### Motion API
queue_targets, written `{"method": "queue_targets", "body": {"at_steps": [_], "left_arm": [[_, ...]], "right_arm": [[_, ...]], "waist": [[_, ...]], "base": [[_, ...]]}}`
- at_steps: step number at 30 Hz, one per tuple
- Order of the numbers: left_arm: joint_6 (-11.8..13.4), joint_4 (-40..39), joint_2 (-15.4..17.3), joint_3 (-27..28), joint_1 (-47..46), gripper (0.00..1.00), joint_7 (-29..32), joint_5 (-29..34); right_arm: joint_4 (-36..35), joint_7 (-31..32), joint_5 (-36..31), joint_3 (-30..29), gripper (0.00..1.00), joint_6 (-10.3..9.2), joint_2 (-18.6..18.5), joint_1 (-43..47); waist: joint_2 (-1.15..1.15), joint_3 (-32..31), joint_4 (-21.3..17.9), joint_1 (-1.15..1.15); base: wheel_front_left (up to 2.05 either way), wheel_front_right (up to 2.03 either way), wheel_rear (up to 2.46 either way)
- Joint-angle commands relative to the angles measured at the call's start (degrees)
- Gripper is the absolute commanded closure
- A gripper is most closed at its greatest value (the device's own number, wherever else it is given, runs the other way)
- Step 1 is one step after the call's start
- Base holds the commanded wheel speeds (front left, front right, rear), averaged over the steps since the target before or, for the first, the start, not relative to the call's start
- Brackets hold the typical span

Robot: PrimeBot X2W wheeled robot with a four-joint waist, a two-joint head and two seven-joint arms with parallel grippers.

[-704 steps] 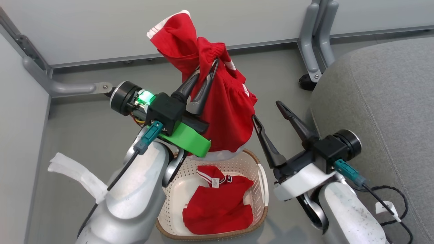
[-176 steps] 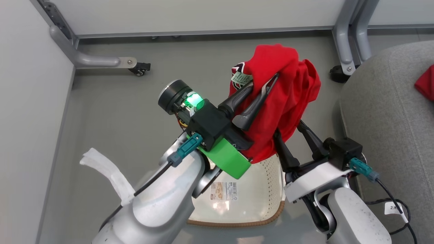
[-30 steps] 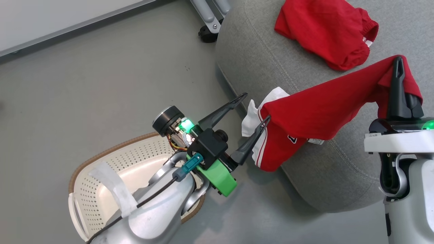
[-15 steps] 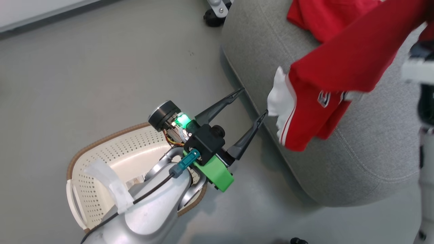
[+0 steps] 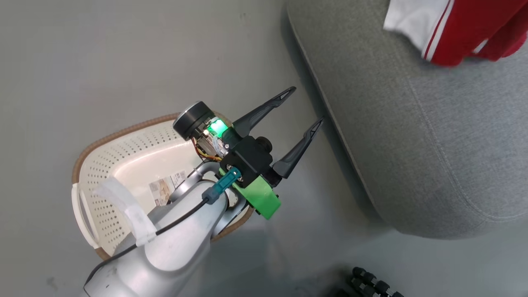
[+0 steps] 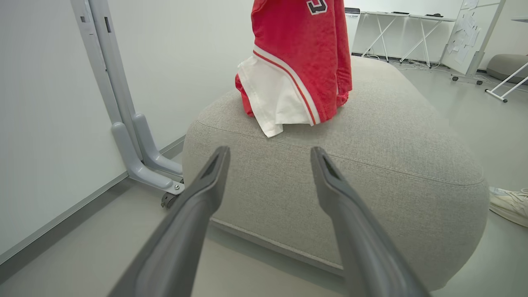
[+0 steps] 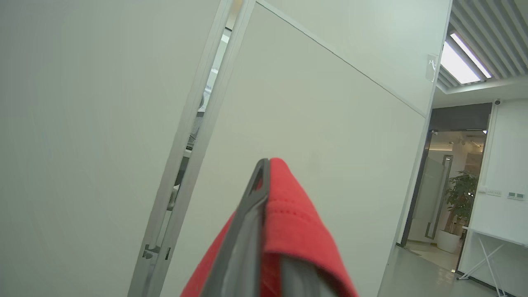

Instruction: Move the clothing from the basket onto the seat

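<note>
While the basket (image 5: pixel 103 165) at the lower left of the head view shows only its bare bottom and a label (image 5: pixel 167 189), apart from the stretch hidden behind the left arm, the task looks close to its end. The garment (image 5: pixel 474 29) is already over the seat (image 5: pixel 412 144), in the upper right corner of that view. In the left wrist view it hangs at top centre, its white hem (image 6: pixel 272 99) down at the seat's top; whether it touches, I cannot tell. The right fingers (image 7: pixel 247 231) are clamped together on a fold of the red cloth. What I judge is left is to lower it and let go.

The left fingers (image 5: pixel 264 108) stand wide apart and empty, over the floor (image 5: pixel 123 62) between basket and seat.

Half a second ago the hem drooped past the seat's front edge, just beside a left fingertip; now it is further in over the cushion and well apart from that tip. The head camera has swung too, so part of that shift is its own. The left fingers are as wide as before.
</note>
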Motion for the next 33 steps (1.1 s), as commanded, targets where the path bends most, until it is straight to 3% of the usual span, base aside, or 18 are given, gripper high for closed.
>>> {"method": "queue_targets", "body": {"at_steps": [1, 7, 12, 33], "left_arm": [[0.00, -0.31, 0.48, -0.02, -1.05, 0.00, -0.19, 0.49], [0.07, -0.55, 1.35, -0.12, -1.96, 0.00, -0.18, 0.68], [0.36, -0.79, 2.00, 0.06, -2.26, 0.00, -0.10, 0.54], [1.70, -3.40, 5.32, 0.86, -3.28, 0.00, 1.54, -0.26]], "right_arm": [[1.47, 0.25, -0.57, -0.01, 1.00, -0.04, -2.02, -2.98], [8.91, 1.17, -1.79, -0.53, 1.00, -0.04, -6.75, -11.01], [10.83, 0.75, -3.39, -1.19, 1.00, -0.04, -6.30, -11.22], [5.95, 1.31, -12.61, -10.36, 1.00, -0.04, 10.26, 17.75]], "waist": [[0.00, 2.88, 1.57, 0.00], [0.00, 4.91, 1.53, 0.00], [0.00, 6.01, 1.15, 0.00], [0.00, 10.77, 1.28, 0.00]], "base": [[0.00, 0.00, 0.00], [0.00, 0.00, 0.00], [0.00, 0.00, 0.00], [0.00, 0.00, 0.00]]}}
